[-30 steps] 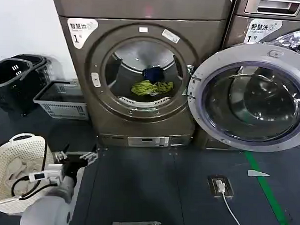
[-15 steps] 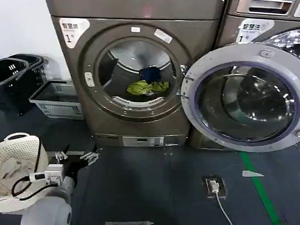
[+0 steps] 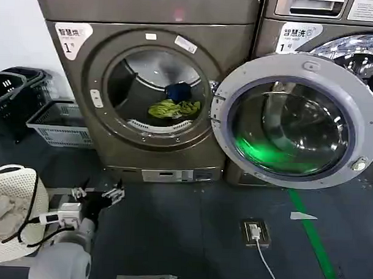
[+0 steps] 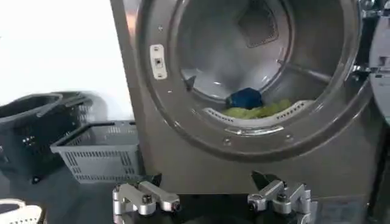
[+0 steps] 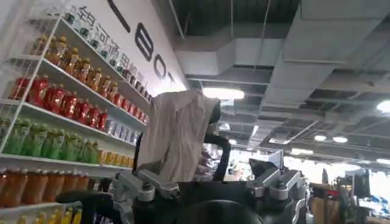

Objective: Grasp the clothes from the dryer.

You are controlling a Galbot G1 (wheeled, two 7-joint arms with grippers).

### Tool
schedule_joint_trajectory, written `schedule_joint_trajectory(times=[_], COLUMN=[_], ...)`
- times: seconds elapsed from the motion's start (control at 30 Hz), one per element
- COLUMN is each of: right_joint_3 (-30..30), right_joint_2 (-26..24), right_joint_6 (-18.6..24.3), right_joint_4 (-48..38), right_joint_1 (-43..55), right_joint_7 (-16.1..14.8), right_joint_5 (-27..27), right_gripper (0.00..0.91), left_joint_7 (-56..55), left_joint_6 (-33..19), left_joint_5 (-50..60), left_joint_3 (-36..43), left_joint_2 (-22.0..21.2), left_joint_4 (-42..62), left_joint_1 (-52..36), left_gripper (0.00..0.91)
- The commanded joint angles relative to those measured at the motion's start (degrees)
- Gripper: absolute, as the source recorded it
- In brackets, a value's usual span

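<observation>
Now the dryer (image 3: 154, 89) sits further left in my head view than it did a second ago, so my view has swung rightward; the left pincer (image 3: 99, 194) hangs low by the floor as before, well short of the mouth. Its fingers stand spread wide with nothing between them, plain in the left wrist view (image 4: 213, 204). The clothes (image 3: 172, 105) lie on the drum floor just behind the lip, yellow-green piece in front, dark blue behind. The door (image 3: 297, 122) hangs open to the right. My right pincer (image 5: 210, 189) is raised elsewhere, parted and empty. I judge the reach proper hasn't begun.
</observation>
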Motion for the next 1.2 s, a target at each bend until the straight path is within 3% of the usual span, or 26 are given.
schedule_joint_trajectory(times=[0.03, 0.53, 1.2], right_joint_3=[0.2, 1.4, 1.4], right_joint_2=[0.2, 0.9, 1.2], right_joint_6=[0.2, 2.6, 2.5], right_joint_4=[0.0, -0.3, -0.5], right_joint_1=[-0.2, -0.2, -0.2], right_joint_7=[0.0, 2.9, 3.0], right_joint_5=[0.0, 4.2, 3.8], right_gripper=[0.907, 0.907, 0.907], left_joint_7=[0.0, 0.1, -0.6], left_joint_6=[2.8, 2.8, 2.8], left_joint_5=[0.1, 0.3, -0.8], left_joint_3=[0.2, 0.7, 2.3], left_joint_2=[0.0, -0.3, -0.6], left_joint_4=[0.0, 0.3, 0.8], left_joint_1=[-0.2, 0.0, -0.4], left_gripper=[0.907, 0.907, 0.907])
